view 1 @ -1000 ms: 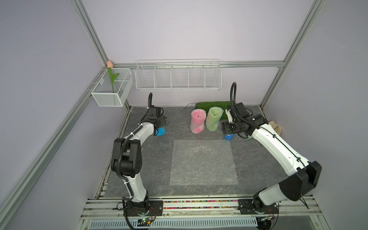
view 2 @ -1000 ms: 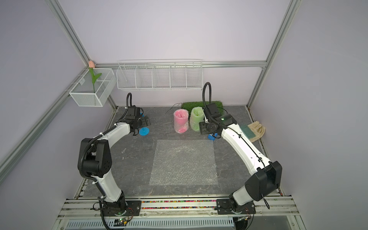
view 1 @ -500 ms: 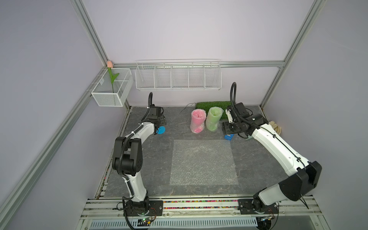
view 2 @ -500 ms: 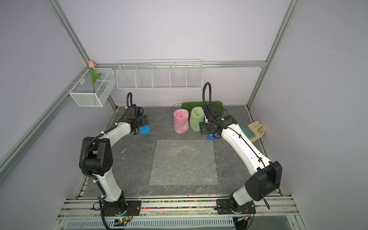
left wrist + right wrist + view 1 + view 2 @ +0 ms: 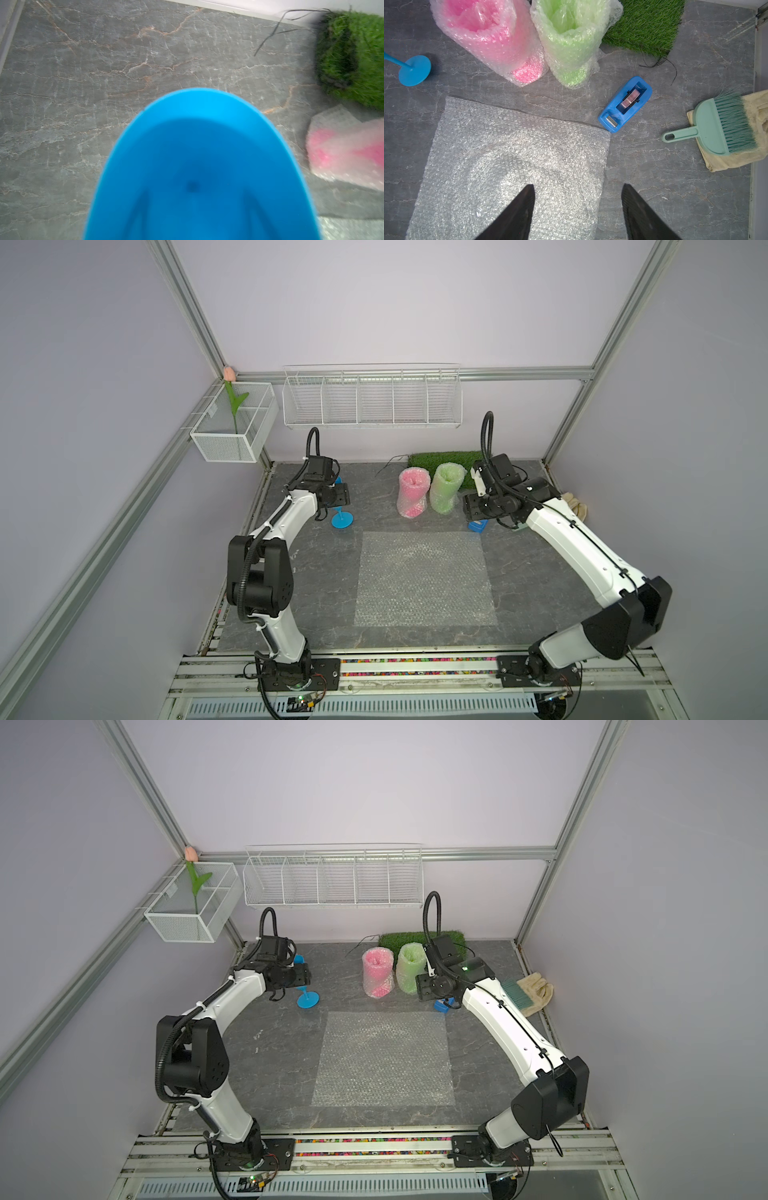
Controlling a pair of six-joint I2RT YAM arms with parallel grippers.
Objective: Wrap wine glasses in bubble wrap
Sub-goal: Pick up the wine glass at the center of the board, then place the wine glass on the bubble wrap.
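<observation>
showing the blue glass (image 5: 342, 519), the last one unwrapped, upright toward the far left of the bench (image 5: 316, 572). whether its foot rests on the surface or hangs just above it cannot be told. the left arm (image 5: 291, 514) reaches over the bowl. the left fingers are hidden under the wrist block in both top views and lie outside the left wrist view. since a second ago the arm has closed in and the foot has shifted slightly toward the bubble wrap sheet (image 5: 424, 578), so the fingers are judged to be grasping the bowl. reading: pick-up done, carry to the sheet beginning. the sheet lies flat and bare mid-bench, apart from the glass. behind it stand the pink glass (image 5: 412, 493) and green glass (image 5: 446, 488), both wrapped, side by side and touching, before the grass mat (image 5: 440, 458). the right fingers (image 5: 517, 214) have stayed spread and empty near the sheet's far right corner. left wrist view only: the inside of the blue bowl, empty. right wrist view only: the whole tape dispenser (image 5: 625, 104) at that corner, mostly covered by the right arm from above, and a brush (image 5: 716, 128) on a cloth (image 5: 737, 160).
</observation>
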